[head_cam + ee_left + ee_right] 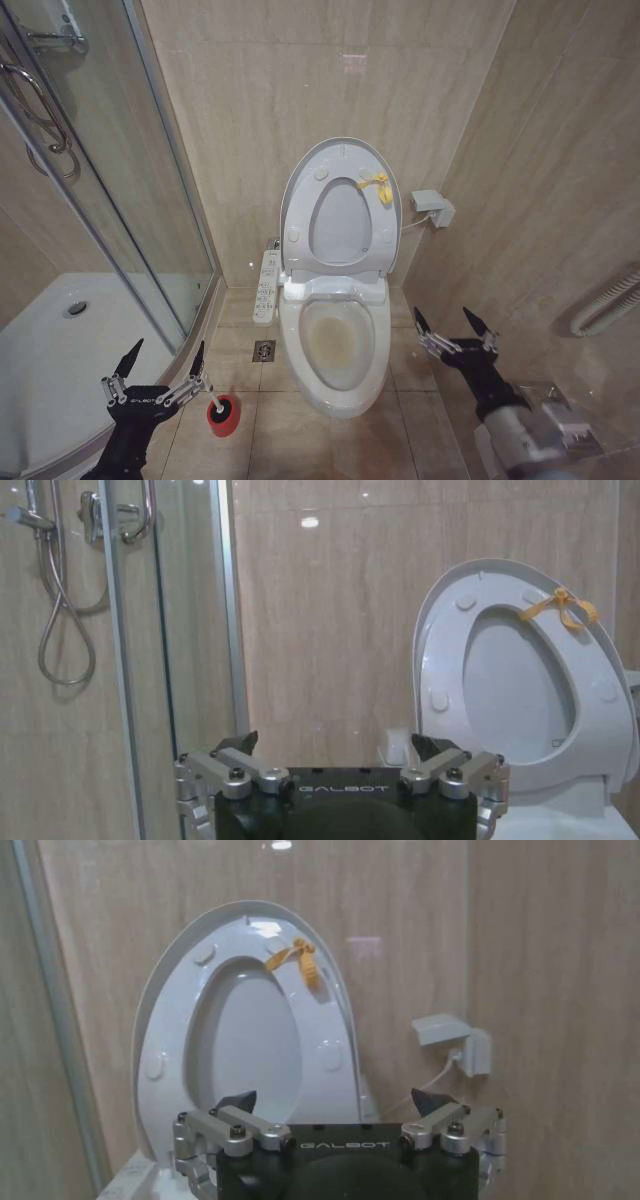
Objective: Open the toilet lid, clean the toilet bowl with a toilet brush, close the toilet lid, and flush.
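Against the tiled wall your glossy oval toilet lid point(300, 190) stands raised; below it the stained ceramic toilet bowl point(335, 345) lies open. Left pincer point(165, 365) and right pincer point(452, 328) hover spread, empty; red holder point(224, 414) sits on the floor.

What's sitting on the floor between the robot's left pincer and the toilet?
In the head view, a small red holder stands by the left pincer; beyond it, tiles with a floor drain reach the toilet bowl.

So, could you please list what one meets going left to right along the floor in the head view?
Shower tray → left gripper → red brush holder → floor drain → toilet bowl → right gripper.
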Tool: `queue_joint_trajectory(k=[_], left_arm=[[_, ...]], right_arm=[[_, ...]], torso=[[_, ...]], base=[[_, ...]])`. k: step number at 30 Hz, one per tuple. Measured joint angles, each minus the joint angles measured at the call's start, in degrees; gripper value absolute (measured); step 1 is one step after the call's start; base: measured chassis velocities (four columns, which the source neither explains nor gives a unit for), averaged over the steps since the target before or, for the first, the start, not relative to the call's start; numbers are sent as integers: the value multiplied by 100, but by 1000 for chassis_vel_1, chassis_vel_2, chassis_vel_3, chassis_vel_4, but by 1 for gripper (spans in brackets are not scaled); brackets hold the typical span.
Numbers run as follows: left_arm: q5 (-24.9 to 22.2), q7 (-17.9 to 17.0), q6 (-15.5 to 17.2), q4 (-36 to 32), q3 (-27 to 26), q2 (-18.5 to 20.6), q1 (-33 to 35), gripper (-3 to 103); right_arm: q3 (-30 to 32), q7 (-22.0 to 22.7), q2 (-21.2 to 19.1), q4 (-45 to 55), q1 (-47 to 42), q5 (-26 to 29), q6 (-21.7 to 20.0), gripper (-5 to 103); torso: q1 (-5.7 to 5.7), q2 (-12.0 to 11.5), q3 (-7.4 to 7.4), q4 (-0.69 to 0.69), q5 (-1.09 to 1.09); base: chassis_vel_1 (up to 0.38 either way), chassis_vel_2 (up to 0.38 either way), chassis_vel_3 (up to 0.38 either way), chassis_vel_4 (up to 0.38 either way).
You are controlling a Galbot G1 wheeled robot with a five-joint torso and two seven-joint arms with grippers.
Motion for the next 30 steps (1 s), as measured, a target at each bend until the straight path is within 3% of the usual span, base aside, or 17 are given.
queue_joint_trajectory(k=[7, 11, 19, 25, 30], left_arm=[[0, 0, 0, 0, 0, 0, 0, 100], [0, 0, 0, 0, 0, 0, 0, 100], [0, 0, 0, 0, 0, -1, 0, 100], [0, 0, 0, 0, 0, 0, 0, 100], [0, -1, 0, 0, 0, 0, -1, 100]], right_arm=[[142, 84, -623, 46, 957, 635, -1306, 100], [171, 103, -758, 54, 1146, 772, -1584, 100], [168, 152, -801, -11, 1279, 843, -1592, 100], [65, 651, -992, -1018, 2265, 1292, -1020, 100], [-108, 641, -1001, -1437, 2512, 1304, -683, 100]], torso=[[0, 0, 0, -1, 0], [0, 0, 0, 0, 0], [0, 0, 0, -2, -1], [1, 0, 1, 4, 1], [2, -1, 1, -2, 3]], base=[[0, 0, 0, 0], [0, 0, 0, 0], [0, 0, 0, 0], [0, 0, 0, 0], [0, 0, 0, 0]])
